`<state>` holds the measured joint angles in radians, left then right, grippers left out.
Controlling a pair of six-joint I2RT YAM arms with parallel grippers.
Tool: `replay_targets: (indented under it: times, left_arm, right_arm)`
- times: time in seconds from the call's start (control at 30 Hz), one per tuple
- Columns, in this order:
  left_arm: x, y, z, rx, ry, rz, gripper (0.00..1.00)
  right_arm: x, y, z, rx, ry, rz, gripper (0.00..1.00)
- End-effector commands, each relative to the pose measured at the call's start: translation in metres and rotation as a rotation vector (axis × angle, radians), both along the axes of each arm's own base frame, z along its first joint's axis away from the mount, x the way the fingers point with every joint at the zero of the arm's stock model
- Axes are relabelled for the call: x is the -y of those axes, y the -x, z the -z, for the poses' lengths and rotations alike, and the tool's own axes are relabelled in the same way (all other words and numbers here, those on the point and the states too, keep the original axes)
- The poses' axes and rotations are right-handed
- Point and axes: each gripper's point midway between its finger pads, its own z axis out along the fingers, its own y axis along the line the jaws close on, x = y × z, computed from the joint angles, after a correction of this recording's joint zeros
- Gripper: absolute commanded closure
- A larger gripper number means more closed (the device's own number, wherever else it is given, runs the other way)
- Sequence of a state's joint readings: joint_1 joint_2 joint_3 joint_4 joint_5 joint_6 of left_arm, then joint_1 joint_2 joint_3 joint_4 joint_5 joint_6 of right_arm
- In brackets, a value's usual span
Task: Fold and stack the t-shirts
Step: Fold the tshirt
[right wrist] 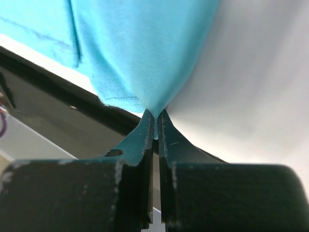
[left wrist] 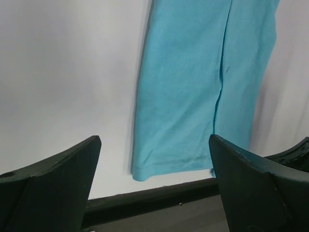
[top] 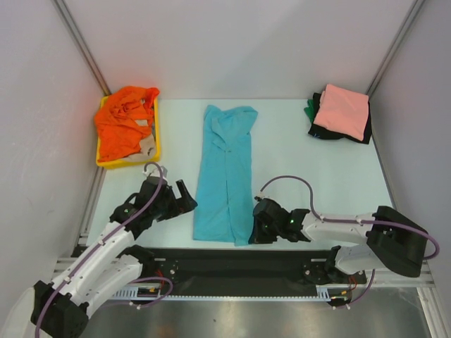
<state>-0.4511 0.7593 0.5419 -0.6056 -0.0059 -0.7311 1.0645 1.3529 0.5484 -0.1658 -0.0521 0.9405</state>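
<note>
A turquoise t-shirt [top: 225, 176] lies on the table folded into a long narrow strip, collar at the far end. My right gripper [top: 255, 232] is shut on the shirt's near right corner, the cloth [right wrist: 145, 58] pinched between its fingertips. My left gripper [top: 184, 197] is open and empty just left of the shirt's near left edge; the shirt's hem [left wrist: 193, 111] shows ahead of its jaws. A folded salmon pink shirt [top: 342, 109] lies on top of black [top: 359, 134] and green [top: 310, 109] shirts at the far right. An orange shirt [top: 123, 130] is heaped in a tray.
A shallow yellow tray [top: 156, 144] at the far left holds the orange shirt and a bit of beige cloth [top: 146, 146]. White walls close the table on three sides. A black strip [top: 232, 264] runs along the table's near edge.
</note>
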Motion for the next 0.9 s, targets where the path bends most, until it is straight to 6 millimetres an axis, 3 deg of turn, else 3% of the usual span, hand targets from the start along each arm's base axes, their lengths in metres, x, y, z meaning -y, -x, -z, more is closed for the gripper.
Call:
replay_targets:
  times: [0.0,0.13,0.37,0.5,0.87]
  left_arm:
    - [0.007,-0.002,0.001,0.020,0.003,0.007,0.00]
    - [0.015,0.010,0.020,-0.027,-0.007,0.038,0.00]
    - [0.036,0.042,0.050,-0.115,0.058,0.120,0.08]
    - [0.039,0.056,0.062,-0.142,0.061,0.138,0.19]
    - [0.053,0.066,0.071,-0.169,0.107,0.176,0.43]
  right_arm:
    - [0.037,-0.001,0.008,0.028,0.110,0.038,1.00]
    - [0.046,0.001,0.010,0.021,0.091,0.059,1.00]
    - [0.040,0.000,0.010,0.029,0.074,0.050,1.00]
    - [0.034,-0.001,0.007,0.037,0.065,0.041,1.00]
    - [0.031,-0.002,0.010,0.034,0.074,0.032,1.00]
